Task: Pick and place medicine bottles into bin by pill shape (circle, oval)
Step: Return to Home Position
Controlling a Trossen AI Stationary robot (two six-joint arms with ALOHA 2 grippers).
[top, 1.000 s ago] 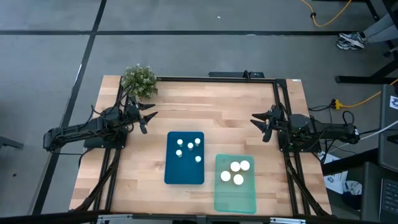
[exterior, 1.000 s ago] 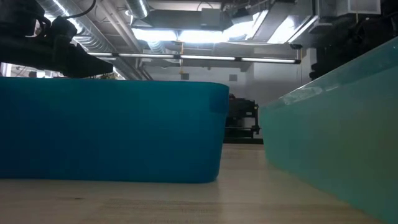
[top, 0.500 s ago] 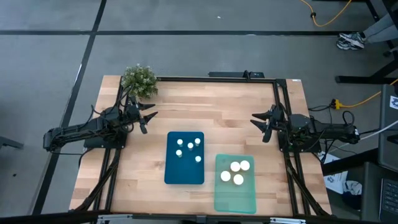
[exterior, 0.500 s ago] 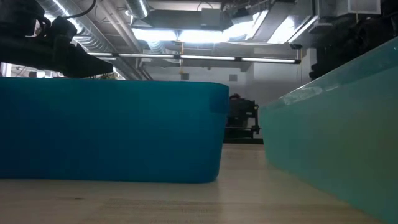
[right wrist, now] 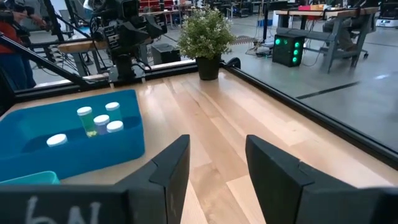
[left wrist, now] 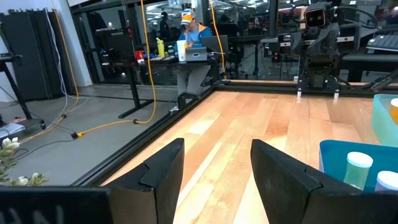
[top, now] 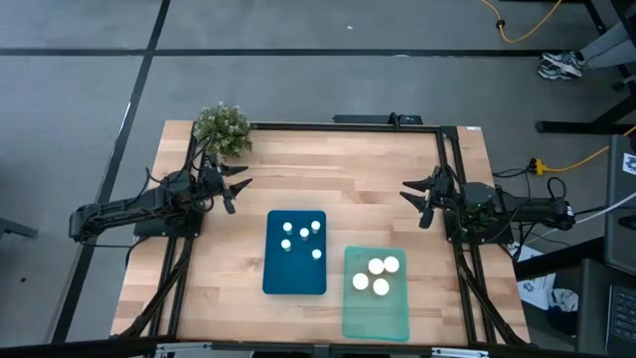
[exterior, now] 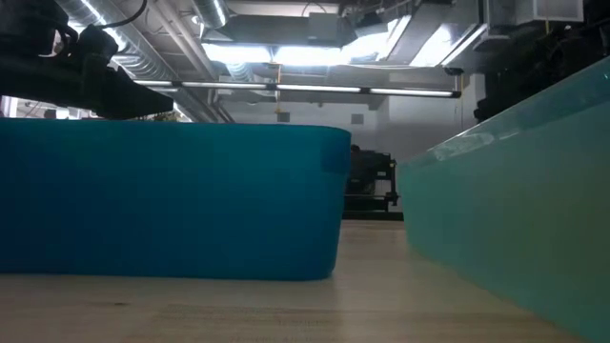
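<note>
Several white-capped medicine bottles [top: 301, 237] stand upright in the dark blue bin [top: 295, 279] at the table's middle; some show in the right wrist view [right wrist: 93, 120]. Four larger white-capped bottles [top: 375, 274] stand in the pale green bin [top: 375, 316] to its right. My left gripper [top: 238, 185] is open and empty above the table's left side. My right gripper [top: 409, 192] is open and empty above the table's right side. No bottle stands on the bare table.
A small green potted plant [top: 221, 128] stands at the table's far left corner. A black frame [top: 346, 126] runs round the table's edges. Bare wood lies between the two grippers and beyond the bins. People sit at desks in the room behind [left wrist: 189, 37].
</note>
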